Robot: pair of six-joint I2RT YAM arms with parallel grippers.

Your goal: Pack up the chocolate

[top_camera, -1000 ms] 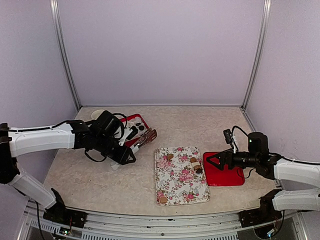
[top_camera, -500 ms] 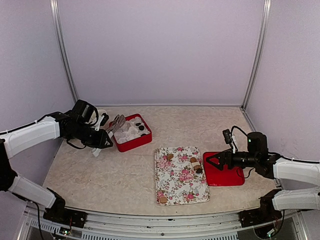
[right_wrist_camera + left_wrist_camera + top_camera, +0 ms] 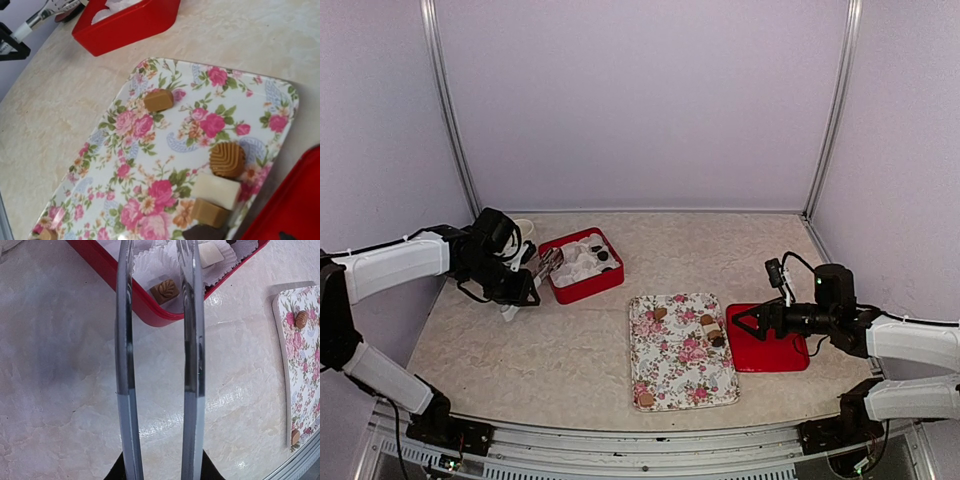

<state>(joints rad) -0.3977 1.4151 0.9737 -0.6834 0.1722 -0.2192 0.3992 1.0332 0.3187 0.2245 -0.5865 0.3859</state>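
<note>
Chocolate lies on the floral tray (image 3: 680, 375): a tan piece (image 3: 158, 100), a round ridged one (image 3: 227, 159), a white block (image 3: 216, 190) and a tan block (image 3: 210, 212). More chocolate sits in the red box (image 3: 560, 290), among it a brown piece (image 3: 164, 290) in white liners. My left gripper (image 3: 518, 285) is shut on metal tongs (image 3: 192, 365). The tong tips reach the box's near-left rim with nothing between them. My right gripper (image 3: 740, 322) stands open at the tray's right edge, above the red lid (image 3: 775, 355); its fingers do not show in its wrist view.
A white mug (image 3: 521, 227) stands behind the left arm at the back left. The floral tray lies in the middle front, and one tan piece (image 3: 645, 398) sits at its near-left corner. Side walls close in the table.
My left arm has swung left with the tongs, from over the red box to its left side. The box now shows whole. The right arm has not moved.
</note>
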